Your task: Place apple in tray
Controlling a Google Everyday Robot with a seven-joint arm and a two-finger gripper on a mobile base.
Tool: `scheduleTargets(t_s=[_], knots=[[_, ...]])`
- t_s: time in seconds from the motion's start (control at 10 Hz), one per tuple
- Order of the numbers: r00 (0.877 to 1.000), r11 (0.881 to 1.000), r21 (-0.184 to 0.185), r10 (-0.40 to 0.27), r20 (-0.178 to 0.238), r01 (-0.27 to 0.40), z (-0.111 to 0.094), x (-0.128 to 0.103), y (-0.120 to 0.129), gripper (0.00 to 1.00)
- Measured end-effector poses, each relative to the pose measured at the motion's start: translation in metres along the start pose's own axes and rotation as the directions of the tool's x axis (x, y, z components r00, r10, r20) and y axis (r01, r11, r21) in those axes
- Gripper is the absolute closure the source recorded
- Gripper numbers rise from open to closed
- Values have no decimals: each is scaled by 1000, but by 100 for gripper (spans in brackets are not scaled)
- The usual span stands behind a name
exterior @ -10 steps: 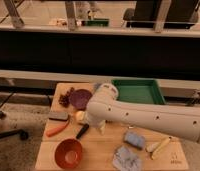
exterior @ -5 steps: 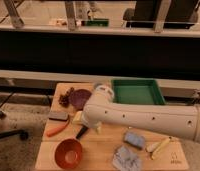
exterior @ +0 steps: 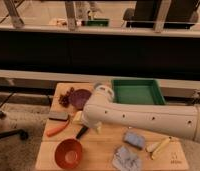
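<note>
Round orange-red bowl (exterior: 68,153) near front edge of wooden tabletop (exterior: 100,146). Two-finger gripper (exterior: 83,131) well above tabletop, spread wide; whether it grips anything, cannot tell. Small pale yellowish round apple (exterior: 78,118) just beside gripper, mostly hidden by white arm (exterior: 143,120). Shallow green rectangular plastic tray (exterior: 139,93) at far right, well apart from apple.

**No legible text found**

I can read no text, label, brand or number on any item. A small dark marking (exterior: 175,160) on the table (exterior: 100,147) is illegible. The gripper (exterior: 84,131) hangs over the table's left half.
</note>
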Motion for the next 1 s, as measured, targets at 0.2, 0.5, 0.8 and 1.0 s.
scheduleTargets(t_s=[0.2, 0.5, 0.8, 1.0], knots=[[1000, 1000, 4, -15, -8, 15, 3, 4, -4, 20], [998, 998, 18, -56, -30, 57, 16, 37, -25, 20], [998, 998, 30, -48, -36, 49, 12, 53, -18, 20], [998, 998, 35, -42, -37, 43, 11, 60, -11, 20]])
